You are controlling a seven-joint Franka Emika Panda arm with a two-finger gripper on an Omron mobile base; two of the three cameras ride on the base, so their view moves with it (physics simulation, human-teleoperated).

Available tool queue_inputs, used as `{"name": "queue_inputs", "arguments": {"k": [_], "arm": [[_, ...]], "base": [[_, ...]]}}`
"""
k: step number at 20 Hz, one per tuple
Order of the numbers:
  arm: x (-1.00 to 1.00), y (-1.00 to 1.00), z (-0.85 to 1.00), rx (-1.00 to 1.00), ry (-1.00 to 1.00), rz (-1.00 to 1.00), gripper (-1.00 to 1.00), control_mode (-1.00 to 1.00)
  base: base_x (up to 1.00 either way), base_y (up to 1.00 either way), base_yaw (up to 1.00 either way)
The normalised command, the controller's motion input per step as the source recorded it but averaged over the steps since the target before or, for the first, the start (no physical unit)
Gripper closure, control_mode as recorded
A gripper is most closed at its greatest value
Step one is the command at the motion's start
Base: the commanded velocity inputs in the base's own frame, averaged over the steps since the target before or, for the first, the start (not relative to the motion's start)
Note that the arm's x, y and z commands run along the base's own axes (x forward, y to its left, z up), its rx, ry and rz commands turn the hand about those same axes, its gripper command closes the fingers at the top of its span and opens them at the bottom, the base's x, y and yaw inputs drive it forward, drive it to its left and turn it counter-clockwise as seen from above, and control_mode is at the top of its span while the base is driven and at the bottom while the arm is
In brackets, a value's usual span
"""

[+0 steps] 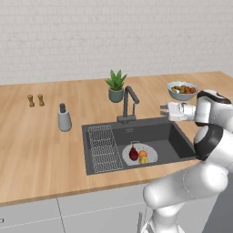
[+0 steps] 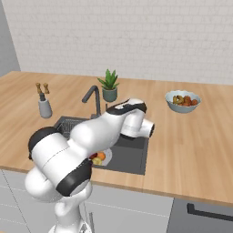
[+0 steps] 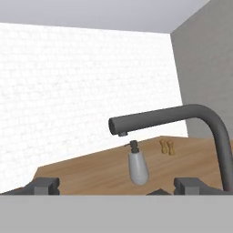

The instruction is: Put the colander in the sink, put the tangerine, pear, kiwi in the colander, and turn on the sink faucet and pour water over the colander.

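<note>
I have the gripper [image 1: 163, 109] level beside the sink faucet [image 1: 128, 103], jaws spread wide and holding nothing; in the hand view the 2 fingertips [image 3: 44, 185] rise at the bottom with the faucet's arched spout [image 3: 164, 116] crossing above and ahead of them, its upright off toward the right-hand jaw. Below and beyond the jaws, the colander [image 1: 150, 154] already sits in the sink [image 1: 170, 136], carrying the tangerine [image 1: 143, 154], a dark red pear [image 1: 133, 154] and a yellow-green fruit [image 1: 144, 159] I take for the kiwi; no water runs yet, so I judge the faucet is the 1 step left.

I expect the faucet to be rigid, smooth metal, fixed to the counter, so nothing to lift; I cannot make out the lever in these views, but I would push that small part with 1 finger rather than pinch it, since slick metal may slip.

The counter [image 1: 41, 150] is pale wood, flat and roomy; past the spout from the jaws stand a soap dispenser [image 3: 137, 166] and 2 small shakers [image 3: 167, 146]; a potted plant [image 1: 116, 85] sits behind the faucet, and a bowl of fruit [image 1: 182, 90] behind the hand; the white brick wall [image 1: 113, 36] backs it all.
</note>
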Motion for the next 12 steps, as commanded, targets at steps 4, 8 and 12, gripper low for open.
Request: {"name": "queue_inputs", "arguments": {"k": [4,8,12], "arm": [[0.29,0.02,0.0,0.0,0.0,0.0,-1.0,-1.0],[0.27,0.06,-0.07,0.0,0.0,0.0,-1.0,-1.0],[0.3,0.1,-0.13,0.0,0.0,0.0,-1.0,-1.0]], "base": [[0.0,0.0,0.0],[0.0,0.0,0.0],[0.0,0.0,0.0]]}}
